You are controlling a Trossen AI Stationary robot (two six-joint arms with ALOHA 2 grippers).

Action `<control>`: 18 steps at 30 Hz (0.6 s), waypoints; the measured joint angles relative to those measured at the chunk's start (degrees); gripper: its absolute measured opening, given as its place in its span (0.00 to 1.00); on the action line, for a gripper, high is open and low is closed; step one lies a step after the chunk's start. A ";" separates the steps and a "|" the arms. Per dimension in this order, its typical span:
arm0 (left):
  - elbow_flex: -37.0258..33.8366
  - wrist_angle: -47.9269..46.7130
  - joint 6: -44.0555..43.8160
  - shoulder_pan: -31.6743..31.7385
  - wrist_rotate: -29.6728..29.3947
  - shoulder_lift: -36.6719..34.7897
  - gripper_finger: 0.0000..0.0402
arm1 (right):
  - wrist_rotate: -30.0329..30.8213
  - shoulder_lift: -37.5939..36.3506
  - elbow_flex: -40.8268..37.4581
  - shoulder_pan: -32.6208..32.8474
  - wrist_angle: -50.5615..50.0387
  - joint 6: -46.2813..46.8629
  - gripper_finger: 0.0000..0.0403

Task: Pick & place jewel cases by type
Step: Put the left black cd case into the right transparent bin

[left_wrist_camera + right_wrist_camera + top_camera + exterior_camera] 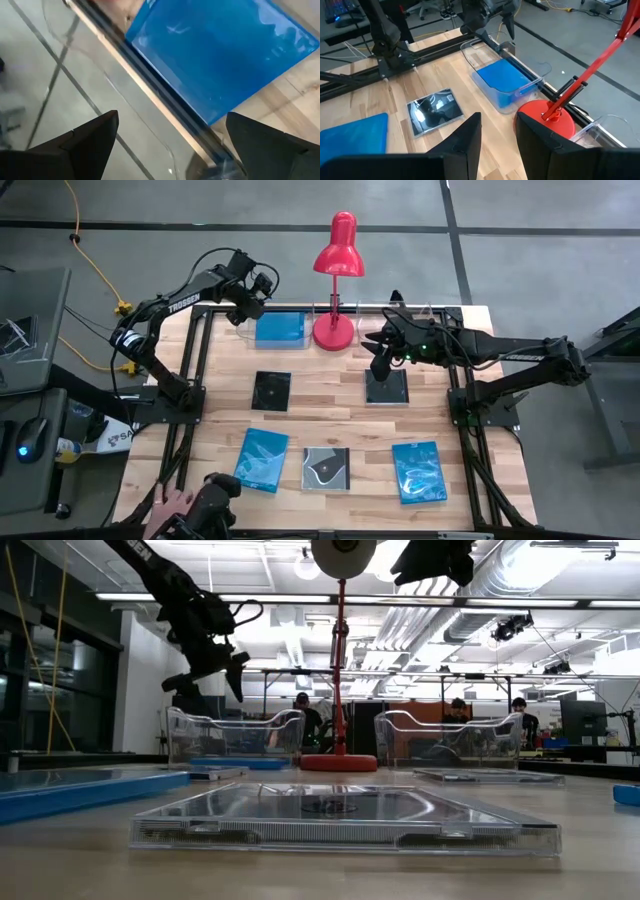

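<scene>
Blue is sorted for one so far: a plain blue square plastic jewel case [279, 330] lies flat inside the clear plastic tray [263, 315] at about 11 o'clock on the wooden table [330, 400]. Your left gripper [243, 308] hovers above that tray's back edge, fingers spread wide, holding nothing, so this looks like the end of a drop-off. Next you'd probably want one of the glossy patterned blue cases [262, 459] down at 7 o'clock. Your right gripper [381, 366] sits over the dark grey case [386, 387] at 2 o'clock, fingers nearly together; it's not touching.
</scene>
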 joint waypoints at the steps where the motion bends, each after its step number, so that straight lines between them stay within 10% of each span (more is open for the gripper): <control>1: 0.00 0.01 -1.01 0.00 -0.33 0.00 0.91 | 0.00 -0.02 0.00 0.00 -0.04 0.00 0.26; 18: 9.83 1.00 -29.31 -0.81 -2.22 0.02 0.91 | -0.02 -0.01 0.00 0.00 -0.56 0.00 0.26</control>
